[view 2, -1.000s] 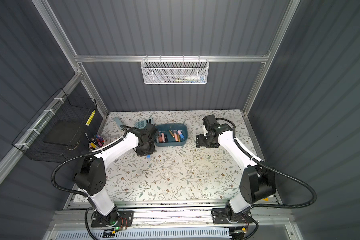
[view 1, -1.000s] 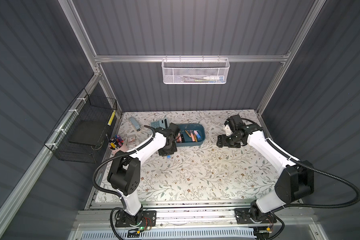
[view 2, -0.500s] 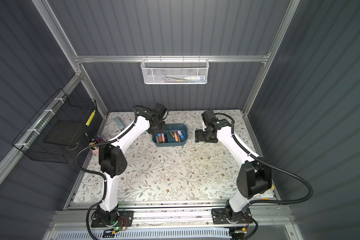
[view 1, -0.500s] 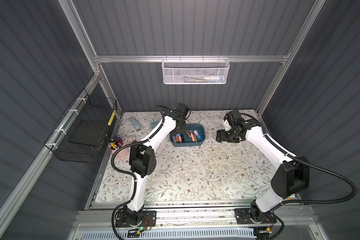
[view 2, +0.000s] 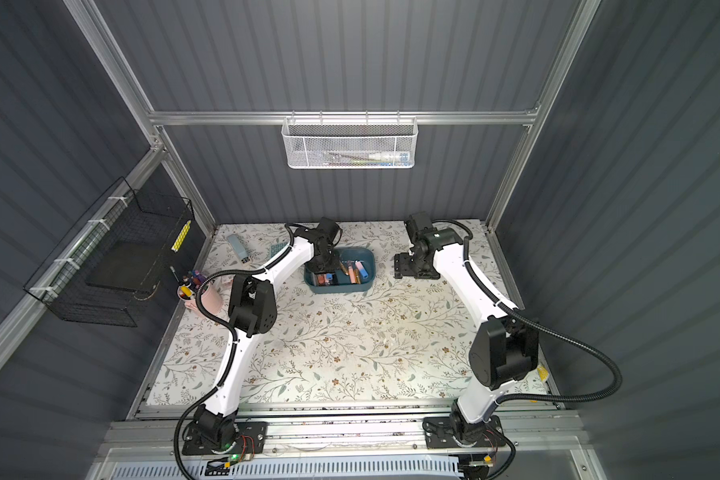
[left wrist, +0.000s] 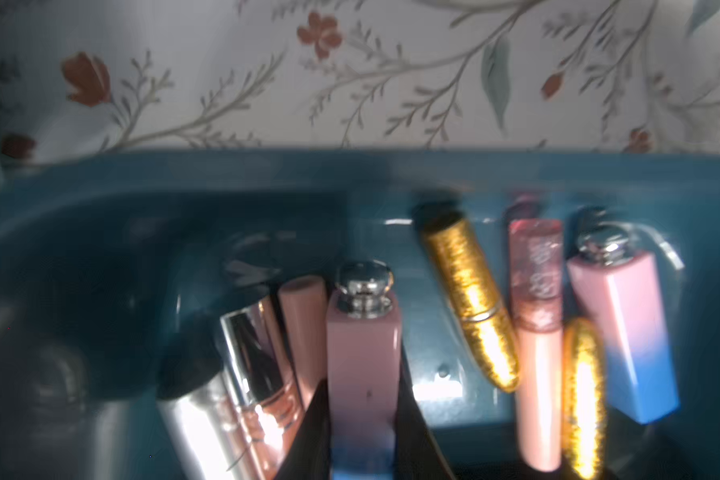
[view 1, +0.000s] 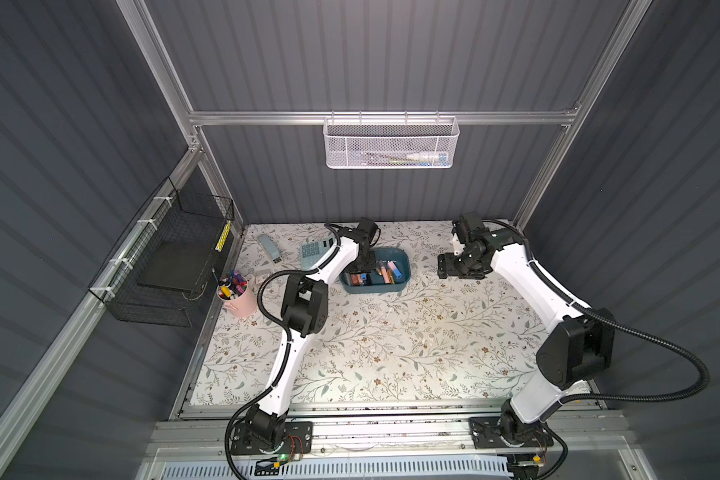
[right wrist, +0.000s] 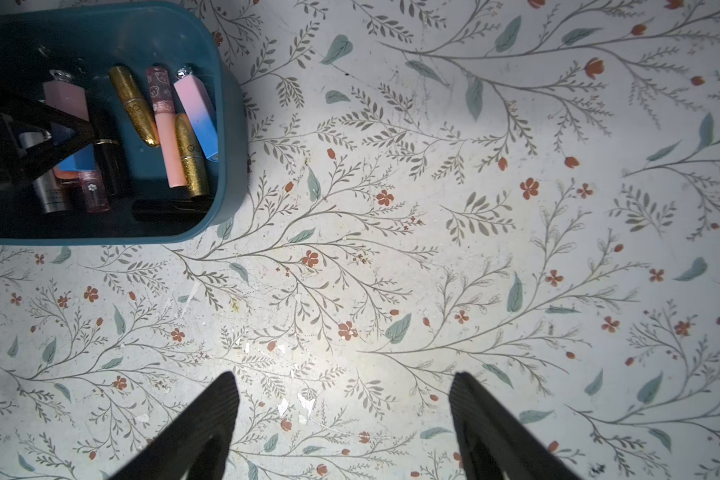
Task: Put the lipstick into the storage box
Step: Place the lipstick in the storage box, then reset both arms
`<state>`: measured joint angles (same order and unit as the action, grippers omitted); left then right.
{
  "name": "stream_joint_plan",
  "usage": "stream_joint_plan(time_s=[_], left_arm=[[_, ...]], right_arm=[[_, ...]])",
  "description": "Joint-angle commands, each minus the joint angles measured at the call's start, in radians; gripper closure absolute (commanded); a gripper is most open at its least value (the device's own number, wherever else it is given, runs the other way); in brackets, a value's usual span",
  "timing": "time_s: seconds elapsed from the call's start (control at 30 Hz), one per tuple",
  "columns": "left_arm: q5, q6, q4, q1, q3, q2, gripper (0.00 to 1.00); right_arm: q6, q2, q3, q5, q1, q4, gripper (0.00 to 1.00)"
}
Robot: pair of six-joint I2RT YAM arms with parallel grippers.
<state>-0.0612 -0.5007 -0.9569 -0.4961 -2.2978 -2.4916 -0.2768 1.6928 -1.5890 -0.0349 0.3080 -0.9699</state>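
Grip is being applied by the left claw (left wrist: pixel 364 419) to a pink-and-blue lipstick (left wrist: pixel 362 345) with a silver cap, which is being held low inside the teal storage box (left wrist: pixel 350 170), near a gold tube (left wrist: pixel 470 303) lying there. The right claw (right wrist: pixel 346 399) is being held wide, grasping nothing, above the floral table (right wrist: pixel 391 249) near the box. A calculator (view 1: pixel 312 250) is lying partly hidden by the left arm.

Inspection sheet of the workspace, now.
Surface: floral-patterned tabletop, scuffed.
Job's things: shallow dark teal plastic storage box holds other lipsticks; square pink-to-blue lipstick with silver cap gripped inside it.
Clutter: teal calculator, grey-blue oblong item, pink cup of pens.
Grippers: left gripper shut on the lipstick; right gripper open over bare tabletop.
Cables: black corrugated conduits along both arms, no snag seen.
Surroundings: white mesh basket on back rail, black wire basket on side wall.
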Motion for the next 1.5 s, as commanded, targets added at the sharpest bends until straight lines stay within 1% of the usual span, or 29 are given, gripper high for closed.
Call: stream_joint_plan(time_s=[0.0,0.03,0.13,0.3,0.37,0.47,0.63,0.7,0.77,0.9,1.03,1.07,1.1,1.13,1.17,1.23,1.27,1.37,1.47], left_arm=[[0.048,-0.006,0.044,-0.004,-0.005,-0.015,0.80],[0.055,-0.013,0.051,-0.004,-0.002,-0.017,0.79],[0.062,-0.024,0.053,-0.004,-0.005,-0.026,0.69],[0.072,-0.018,0.054,-0.005,0.002,-0.014,0.46],[0.058,-0.016,0.045,-0.007,-0.003,0.002,0.26],[0.033,-0.015,0.037,-0.007,0.007,0.048,0.00],[-0.035,0.014,0.072,-0.009,0.080,0.200,0.00],[-0.085,0.030,0.100,-0.009,0.144,0.284,0.00],[-0.152,0.053,0.150,-0.008,0.243,0.392,0.00],[-0.329,0.060,0.265,0.016,0.520,0.621,0.00],[-0.465,0.044,0.441,0.116,0.860,0.867,0.00],[-0.501,0.055,0.495,0.138,0.966,0.928,0.00],[-0.533,0.068,0.534,0.149,1.027,0.975,0.00],[-0.602,0.077,0.557,0.153,1.083,1.019,0.00],[-0.679,0.117,0.600,0.153,1.140,1.051,0.00],[-0.745,0.217,0.731,0.154,1.264,1.106,0.00],[-0.767,0.245,0.782,0.155,1.308,1.120,0.00],[-0.817,0.317,0.899,0.162,1.413,1.111,0.00],[-0.820,0.361,1.034,0.168,1.507,1.075,0.00]], right_arm=[[0.016,0.019,-0.022,-0.024,-0.007,-0.061,0.18],[0.017,0.023,-0.021,-0.023,-0.008,-0.064,0.18],[0.021,0.028,-0.025,-0.021,-0.009,-0.072,0.18],[0.025,0.027,-0.025,-0.018,-0.012,-0.076,0.18],[0.027,0.021,-0.015,-0.013,-0.012,-0.072,0.18],[0.028,-0.012,0.022,-0.001,-0.012,-0.036,0.17],[0.027,-0.047,0.072,0.029,-0.014,0.019,0.15],[0.017,-0.055,0.087,0.026,-0.014,0.038,0.13],[0.004,-0.072,0.110,0.027,-0.015,0.069,0.11],[-0.024,-0.124,0.169,0.035,-0.021,0.137,0.08],[-0.035,-0.209,0.254,0.053,-0.033,0.217,0.07],[-0.037,-0.238,0.288,0.047,-0.035,0.243,0.06],[-0.039,-0.266,0.319,0.036,-0.037,0.270,0.06],[-0.038,-0.299,0.358,0.019,-0.041,0.302,0.06],[-0.031,-0.334,0.410,0.000,-0.043,0.346,0.05],[-0.022,-0.393,0.489,-0.048,-0.051,0.417,0.05],[-0.009,-0.413,0.530,-0.072,-0.053,0.456,0.05],[0.053,-0.518,0.708,-0.128,-0.054,0.657,0.04],[0.079,-0.611,0.848,-0.196,-0.058,0.801,0.03]])
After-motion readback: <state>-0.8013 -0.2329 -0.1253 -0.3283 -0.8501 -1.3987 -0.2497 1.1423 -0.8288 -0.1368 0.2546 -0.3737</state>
